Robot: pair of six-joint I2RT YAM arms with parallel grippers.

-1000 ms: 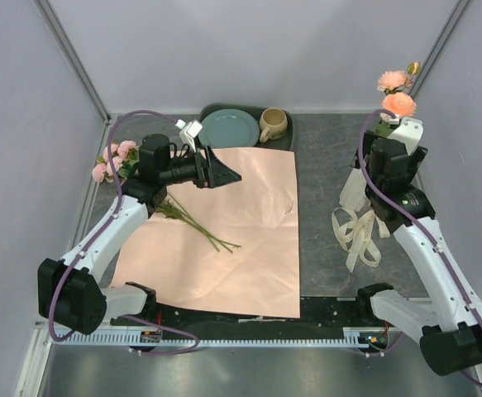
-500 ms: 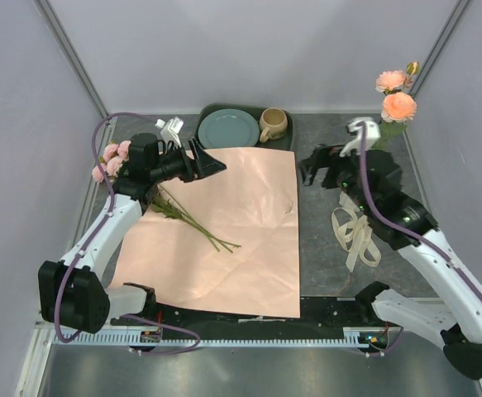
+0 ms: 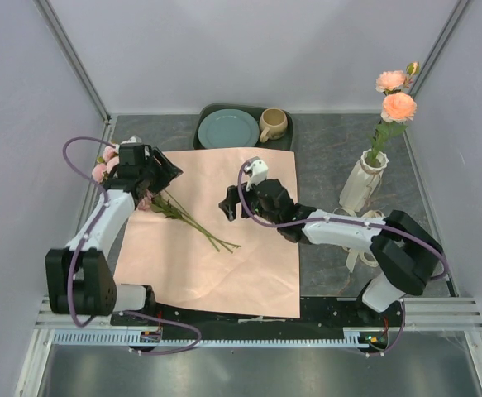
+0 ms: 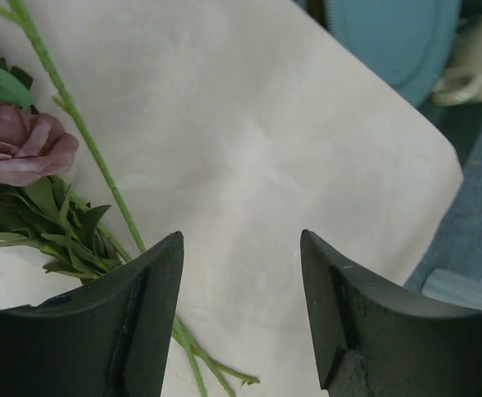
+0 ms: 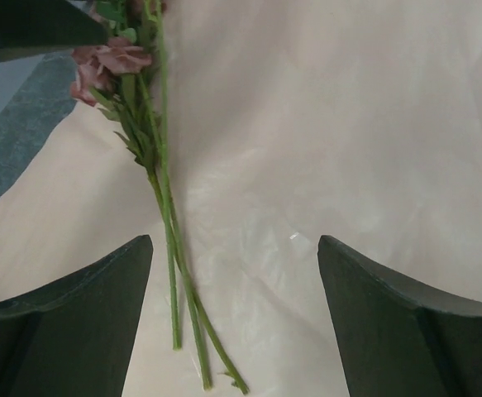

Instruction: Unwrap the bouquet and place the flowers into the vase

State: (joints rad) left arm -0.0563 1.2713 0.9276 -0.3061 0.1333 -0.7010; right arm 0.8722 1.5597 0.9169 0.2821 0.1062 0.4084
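Top external view: the left gripper (image 3: 171,172) hangs over the loose flowers (image 3: 198,225) lying on the salmon-pink paper (image 3: 241,265), and its arm hides most of their pink blooms. The left wrist view shows its jaws apart, gripping nothing, with one mauve rose (image 4: 26,149) cut off at the frame edge. The right gripper (image 3: 227,207) hovers mid-sheet, jaws spread wide and empty, above the stem ends. Two peach roses (image 3: 398,103) stand in the ribbed vase (image 3: 361,186).
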